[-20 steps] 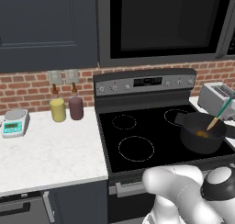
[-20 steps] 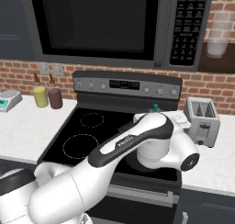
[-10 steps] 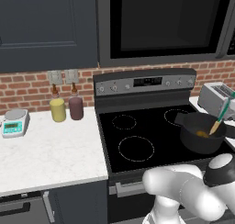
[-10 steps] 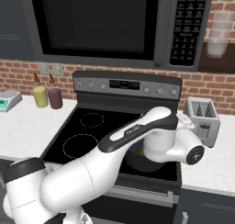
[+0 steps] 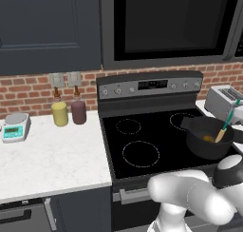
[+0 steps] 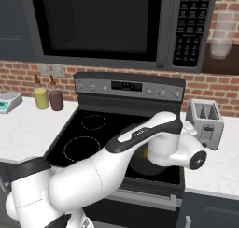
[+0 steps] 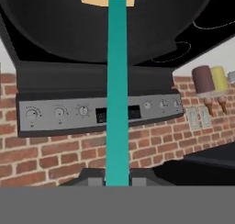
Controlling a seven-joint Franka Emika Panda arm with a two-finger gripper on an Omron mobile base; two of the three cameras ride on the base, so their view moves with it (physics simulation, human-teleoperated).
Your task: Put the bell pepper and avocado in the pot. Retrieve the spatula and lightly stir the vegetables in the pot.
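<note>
We see the spatula [image 5: 226, 122] standing tilted in the pot [image 5: 207, 138], its yellow-orange blade down inside and its teal handle leaning up toward the toaster [image 5: 223, 101]. In the hand view our gripper [image 7: 116, 178] is closed narrowly on the handle's end, the fingers [image 7: 93, 179] pressed to each side. The pot sits on the stove's [image 5: 142, 140] front right burner. Compared with a second ago, the spatula stands more upright and the pot's place looks unchanged, while our arm's elbow has swung further right across the stove front in the right base view. We cannot make out the pepper or avocado.
</note>
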